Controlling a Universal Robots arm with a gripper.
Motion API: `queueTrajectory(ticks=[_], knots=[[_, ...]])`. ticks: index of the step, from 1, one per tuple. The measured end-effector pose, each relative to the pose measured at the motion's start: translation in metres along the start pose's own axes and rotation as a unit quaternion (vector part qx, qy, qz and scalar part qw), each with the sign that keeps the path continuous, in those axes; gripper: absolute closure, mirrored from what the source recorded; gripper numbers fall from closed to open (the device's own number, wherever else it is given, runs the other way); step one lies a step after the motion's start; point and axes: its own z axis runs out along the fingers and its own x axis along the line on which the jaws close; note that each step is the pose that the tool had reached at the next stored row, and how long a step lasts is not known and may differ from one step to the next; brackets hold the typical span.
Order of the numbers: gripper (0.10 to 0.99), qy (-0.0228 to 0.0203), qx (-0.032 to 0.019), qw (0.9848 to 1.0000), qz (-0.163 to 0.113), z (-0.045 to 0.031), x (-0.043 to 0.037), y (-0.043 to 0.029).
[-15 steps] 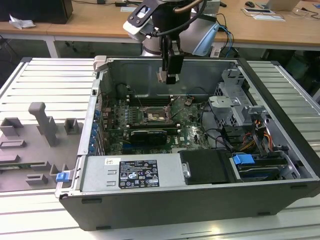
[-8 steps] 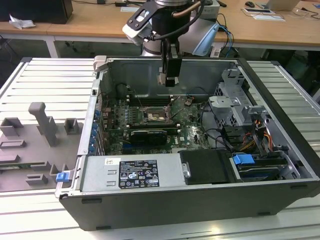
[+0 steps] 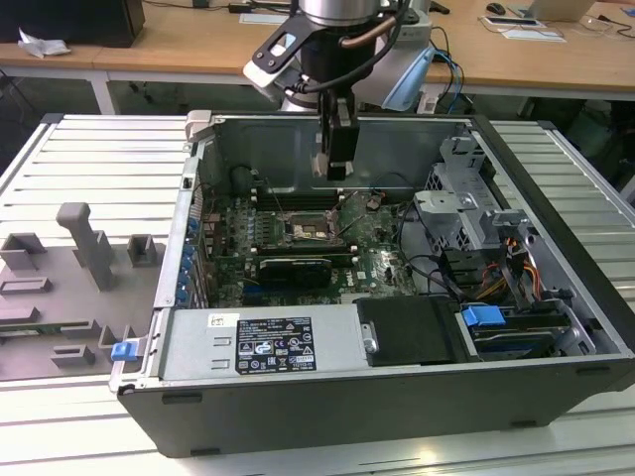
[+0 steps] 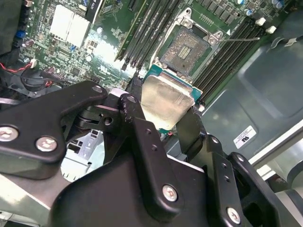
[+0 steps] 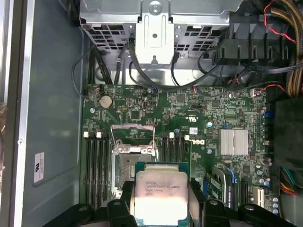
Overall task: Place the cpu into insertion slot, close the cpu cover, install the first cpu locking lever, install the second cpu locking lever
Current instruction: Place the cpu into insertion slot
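End effector (image 5: pixel 160 211) clamped on the cpu (image 5: pixel 160 194) by two opposite edges, with the silver face toward both wrist views. The cpu hangs above the insertion slot (image 5: pixel 129 166), not seated. The cpu cover (image 5: pixel 133 136) is flipped open beside the slot. Green motherboard (image 5: pixel 189 113) lies in the open computer case (image 3: pixel 397 416) on the ribbed tabletop (image 3: pixel 89 149).

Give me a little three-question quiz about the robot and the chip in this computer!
1. True or false: the slot is empty.
2. What does the gripper hold? A) the cpu B) a cable C) nothing
3. Fill in: the cover stands ____ (open or shut).

Key: 1 true; 2 A; 3 open.
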Motion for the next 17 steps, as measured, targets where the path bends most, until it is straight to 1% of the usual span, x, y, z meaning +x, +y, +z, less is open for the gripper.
queueTrajectory(ticks=[5,7,15,17], knots=[[0.549,-0.0003,0.0002,1.0000,0.000,0.0043,-0.0001,-0.0003],[0.549,-0.0004,0.0004,1.0000,0.001,0.0073,-0.0001,-0.0005],[0.549,-0.0005,0.0008,1.0000,0.001,0.0133,-0.0002,-0.0009],[0.549,-0.0007,0.0009,1.0000,0.001,0.0166,-0.0003,-0.0012]])
